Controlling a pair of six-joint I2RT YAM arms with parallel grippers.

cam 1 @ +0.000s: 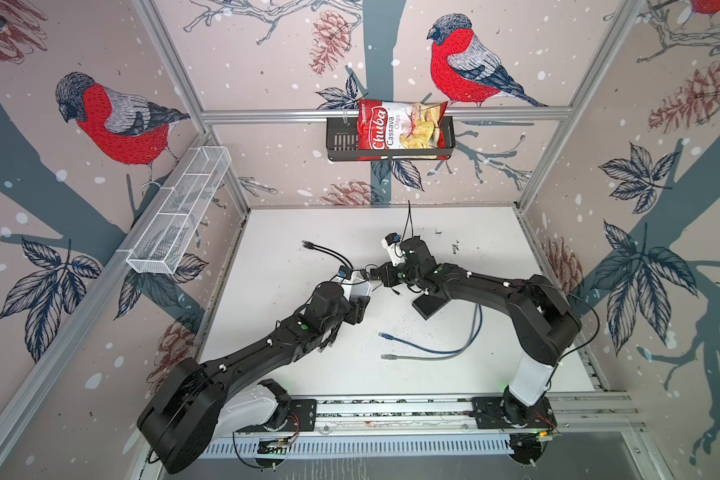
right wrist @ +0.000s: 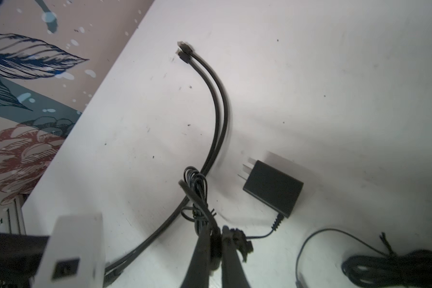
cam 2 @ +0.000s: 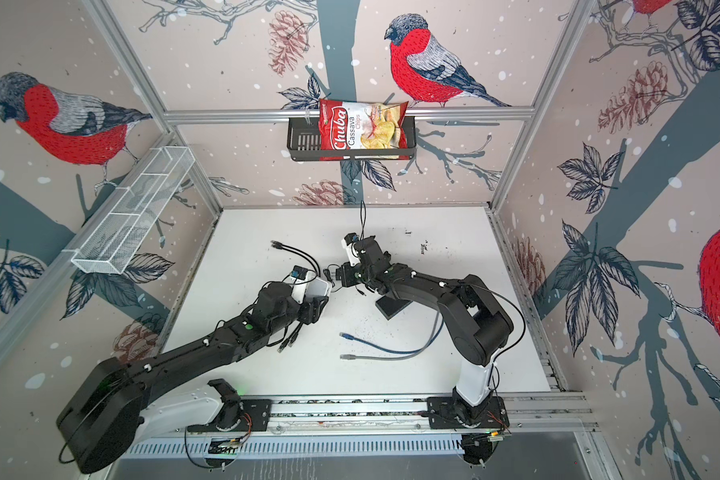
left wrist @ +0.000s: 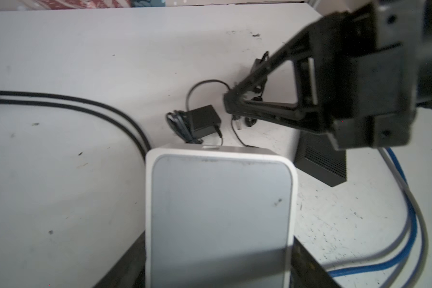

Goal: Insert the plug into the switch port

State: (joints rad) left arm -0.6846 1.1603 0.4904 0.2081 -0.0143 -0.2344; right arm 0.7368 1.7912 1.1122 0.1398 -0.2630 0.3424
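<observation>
Handling comes first: the small plug [left wrist: 238,124], which seems to hang just under the right gripper [right wrist: 217,234] in the left wrist view, is light and rigid. It sits at the end of a thin black bundled cord [right wrist: 196,192] that is limp and will let it swing and twist. That claw is clenched on the cord bundle and not, as far as I can tell, on the plug body itself. A better hold would be on the plug's short moulded collar, close behind the tip, so the tip points where the fingers point. The cord runs to a black boxy plastic power adapter [right wrist: 273,188] lying flat on the white table [right wrist: 334,74], just beyond the grippers, and its weight may drag on the cord.

The left gripper [left wrist: 217,249] grasps a white rounded plastic switch box [left wrist: 220,199] across its width, left of centre and just beside the right gripper. Its dark square port [right wrist: 65,268] sits in a narrow side turned toward the right. The shell looks smooth and may pivot under a push, so the insertion should be gentle and straight
</observation>
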